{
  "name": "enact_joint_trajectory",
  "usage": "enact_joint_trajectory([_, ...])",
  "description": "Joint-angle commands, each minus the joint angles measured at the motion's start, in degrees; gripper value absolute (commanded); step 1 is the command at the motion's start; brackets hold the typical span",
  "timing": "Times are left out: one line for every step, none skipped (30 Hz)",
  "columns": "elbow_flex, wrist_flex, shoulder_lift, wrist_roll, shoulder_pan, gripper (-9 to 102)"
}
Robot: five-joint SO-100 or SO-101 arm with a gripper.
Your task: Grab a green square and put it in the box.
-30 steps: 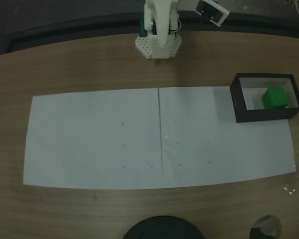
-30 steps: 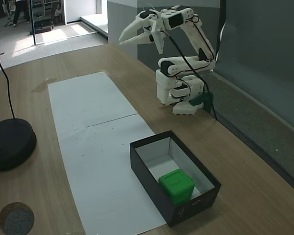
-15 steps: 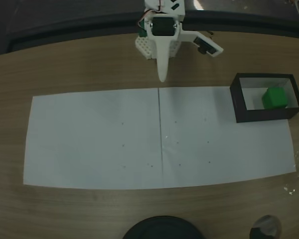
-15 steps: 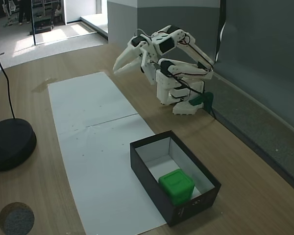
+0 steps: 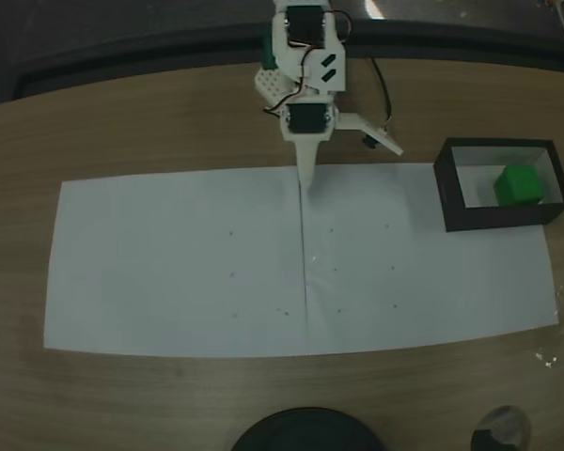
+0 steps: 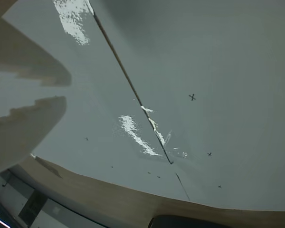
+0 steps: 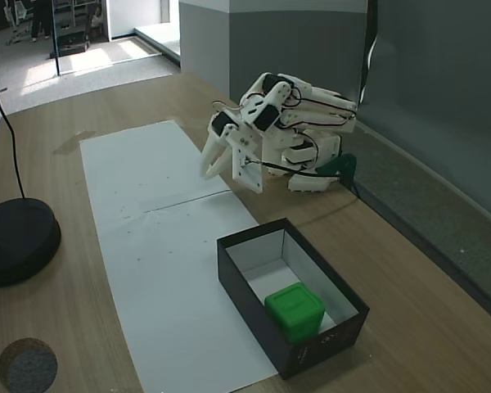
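The green square (image 7: 295,311) sits inside the box (image 7: 344,292) at the desk's (image 7: 409,311) right edge in a fixed view — well apart from the gripper (image 7: 205,169), fingers slightly parted, empty, above the paper's (image 7: 139,246) far edge.

1. Under me spreads a wood-grain table (image 5: 150,122).
2. Two white paper sheets (image 5: 179,263) lie flat on it, edges meeting.
3. The box (image 7: 250,304) rests partly on the paper.
4. My base (image 7: 311,176) and a round black disc (image 7: 16,241) stand on the wood.
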Motion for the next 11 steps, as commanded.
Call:
enact_joint_trajectory([-1.67,1.32,1.32,0.09,-0.18,0])
enact_joint_trajectory([-2.37,3.08,1.23,0.09,-0.44,0])
enact_joint_trajectory([-3.16,6.33,1.23,0.09,-0.53,0])
enact_joint_trajectory([-3.87,8.96,1.23,0.18,-0.53,0])
enact_joint_trajectory([-4.31,10.72,1.23,0.18,-0.53,0])
enact_joint_trajectory([-4.39,10.9,1.23,0.18,-0.53,0])
enact_joint_trajectory([-4.39,10.9,1.32,0.18,-0.18,0])
enact_joint_trajectory([-4.39,10.9,1.32,0.18,0.0,0])
enact_joint_trajectory([-4.39,10.9,1.32,0.0,-0.44,0])
enact_joint_trajectory([-4.39,10.9,1.32,0.0,-0.44,0])
enact_joint_trajectory([-4.39,10.9,1.32,0.09,-0.26,0])
